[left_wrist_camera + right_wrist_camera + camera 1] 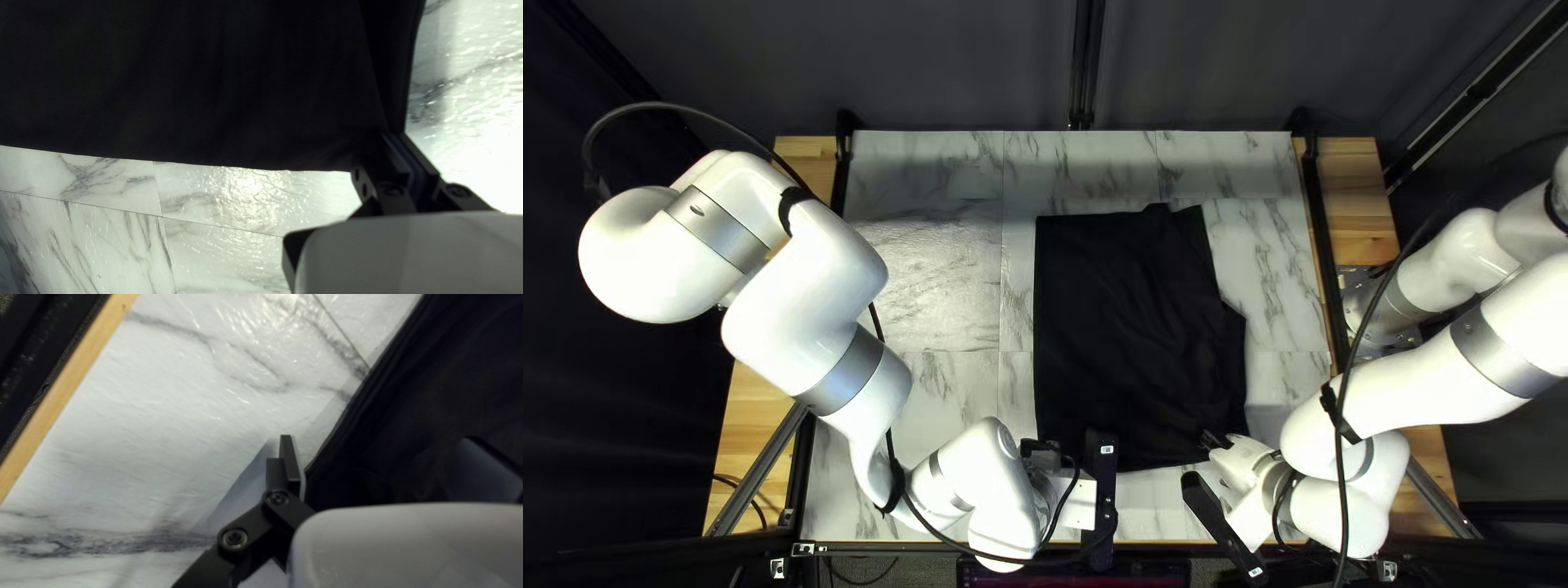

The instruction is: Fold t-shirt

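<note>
1. T-shirt [1133, 327]: black, lay flat-ish on the marble-patterned tabletop [937, 245], right of center in the top left view. Its side toward my left arm [812, 294] ran nearly straight; the opposite side angled outward to a blunt corner. Soft wrinkles across the body, small peak on the far edge.
2. Left gripper [1043, 446]: at the shirt's near corner on my left arm's side. In its wrist view, fingers [381, 177] stood close together, one on each side of the cloth, pinching that corner. A narrow overlapping strip of cloth ran along the side edge, away from the pinch.
3. Right gripper [1212, 440]: at the near corner on my right arm's [1448, 381] side. Its wrist view showed the fingers spread wide, nothing gripped. One was over bare tabletop just beside the shirt edge, the other over black cloth; the edge passed between them.
4. Surroundings: wooden boards [1356, 218] flanked the tabletop; dark curtain [882, 54] hung behind the far edge.
</note>
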Tool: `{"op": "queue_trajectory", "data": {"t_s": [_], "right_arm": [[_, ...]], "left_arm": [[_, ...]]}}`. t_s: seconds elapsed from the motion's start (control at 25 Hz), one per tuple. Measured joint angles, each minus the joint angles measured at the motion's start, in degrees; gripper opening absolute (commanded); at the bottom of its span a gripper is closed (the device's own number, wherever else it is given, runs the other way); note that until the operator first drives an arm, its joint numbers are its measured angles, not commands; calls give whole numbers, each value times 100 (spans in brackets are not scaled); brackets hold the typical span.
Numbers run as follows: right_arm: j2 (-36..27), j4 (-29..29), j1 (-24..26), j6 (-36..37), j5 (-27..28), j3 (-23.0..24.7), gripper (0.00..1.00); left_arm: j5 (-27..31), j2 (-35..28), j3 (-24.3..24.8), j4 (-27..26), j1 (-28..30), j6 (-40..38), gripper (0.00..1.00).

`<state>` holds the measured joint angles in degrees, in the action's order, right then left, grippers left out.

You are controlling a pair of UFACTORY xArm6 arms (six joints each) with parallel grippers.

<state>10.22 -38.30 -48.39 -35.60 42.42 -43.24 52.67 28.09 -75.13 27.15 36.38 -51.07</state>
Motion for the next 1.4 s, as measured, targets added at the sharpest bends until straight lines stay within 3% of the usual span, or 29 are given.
{"op": "queue_trajectory", "data": {"t_s": [0.08,0.16,0.68,1.12,1.4], "right_arm": [[1,-18,38,7,-24,9,28],[11,-40,77,11,-50,13,3],[-51,-18,72,36,59,-21,0],[-579,112,-22,213,495,115,0],[-1252,219,-27,423,982,275,0]], "left_arm": [[-7,-1,9,5,1,-7,0],[-10,-3,13,7,2,-11,0],[65,-14,-29,22,13,10,0],[272,-385,191,63,-71,106,0],[704,-907,334,179,-258,399,0]]}}
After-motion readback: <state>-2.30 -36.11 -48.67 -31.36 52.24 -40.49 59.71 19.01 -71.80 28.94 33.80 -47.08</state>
